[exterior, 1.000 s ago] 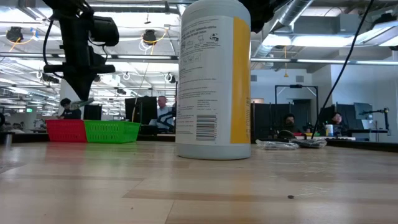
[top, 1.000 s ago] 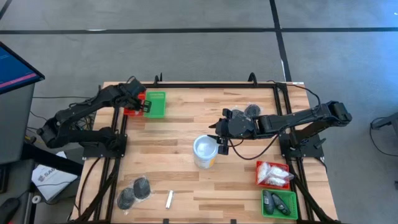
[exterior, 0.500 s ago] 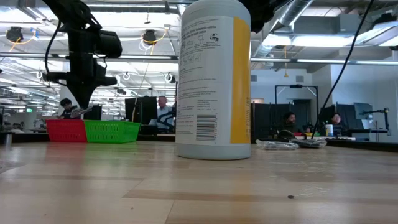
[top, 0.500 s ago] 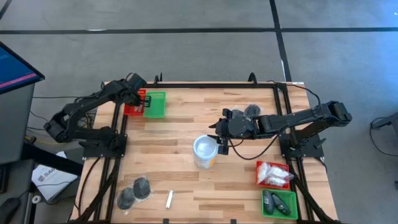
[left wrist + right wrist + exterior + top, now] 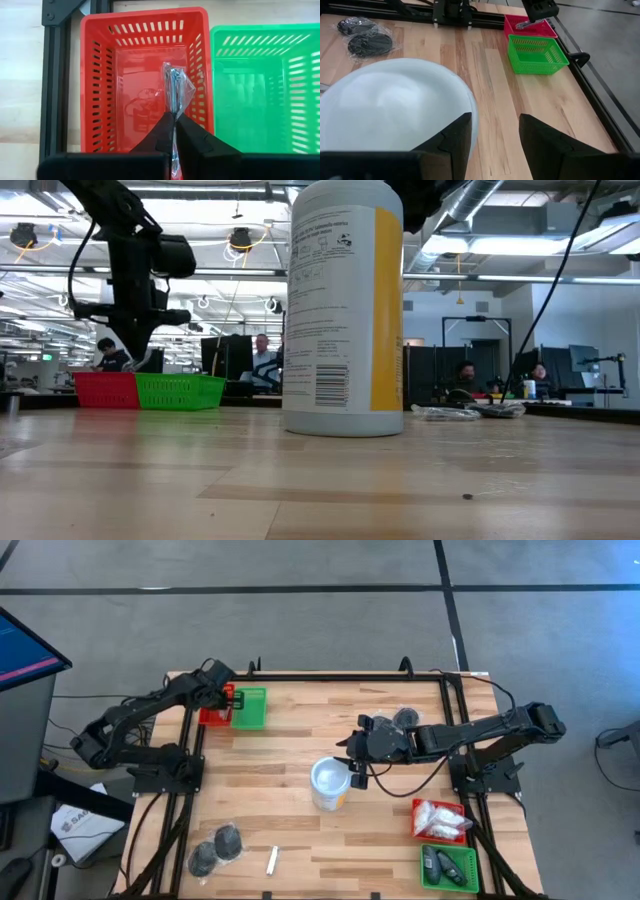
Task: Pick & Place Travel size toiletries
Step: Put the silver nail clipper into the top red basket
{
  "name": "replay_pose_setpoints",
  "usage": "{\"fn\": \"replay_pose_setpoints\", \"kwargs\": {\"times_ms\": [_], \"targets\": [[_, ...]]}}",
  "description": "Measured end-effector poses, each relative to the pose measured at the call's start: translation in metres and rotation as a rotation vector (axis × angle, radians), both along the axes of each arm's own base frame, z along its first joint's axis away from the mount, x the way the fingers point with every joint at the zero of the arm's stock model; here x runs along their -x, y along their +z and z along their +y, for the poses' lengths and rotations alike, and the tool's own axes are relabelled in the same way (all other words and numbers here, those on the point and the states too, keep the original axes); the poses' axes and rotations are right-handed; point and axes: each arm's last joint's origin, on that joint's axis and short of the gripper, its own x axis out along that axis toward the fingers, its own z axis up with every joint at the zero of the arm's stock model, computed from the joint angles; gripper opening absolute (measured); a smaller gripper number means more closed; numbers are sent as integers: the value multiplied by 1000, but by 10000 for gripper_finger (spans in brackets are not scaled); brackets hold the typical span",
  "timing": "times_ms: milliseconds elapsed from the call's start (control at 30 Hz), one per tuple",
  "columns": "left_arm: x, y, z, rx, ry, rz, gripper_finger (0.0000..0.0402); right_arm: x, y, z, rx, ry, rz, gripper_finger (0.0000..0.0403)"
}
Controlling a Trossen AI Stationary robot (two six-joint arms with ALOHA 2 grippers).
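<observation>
Care matters now: the left gripper [image 5: 174,131], pinched tight on a thin toiletry in clear crinkly wrap [image 5: 175,90], hangs right over the red tray [image 5: 100,75] at the desk's far left corner, so it should let go only while well inside the red walls, not near the green tray [image 5: 300,75]. The right gripper [image 5: 494,131] waits, fingers apart, around the white cup's [image 5: 395,100] rim mid-desk. Both wrist views show the wrapped piece; the high view shows more toiletries [image 5: 217,845] by the near left corner.

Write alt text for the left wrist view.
The left gripper is shut on a slim tube in clear wrap, holding it above an empty red tray. A green tray sits right beside it on the wooden table.
</observation>
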Motion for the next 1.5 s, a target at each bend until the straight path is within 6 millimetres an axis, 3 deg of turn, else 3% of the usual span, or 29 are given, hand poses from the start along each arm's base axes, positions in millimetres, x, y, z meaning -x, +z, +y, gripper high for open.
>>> {"fn": "replay_pose_setpoints", "kwargs": {"times_ms": [200,567,767,1067,1500], "targets": [[0,-1,1,-8,4,-9,13,0,-1,0,1,0,7,154],[-1,0,1,-16,-8,-14,101,1,-1,0,1,0,11,154],[-5,6,-7,10,-116,-77,120,1,-1,0,1,0,12,154],[-30,23,-48,3,-387,-197,116,1,-1,0,1,-1,12,154],[-67,22,-126,95,-744,-252,116,1,-1,-1,-19,-15,12,154]]}}
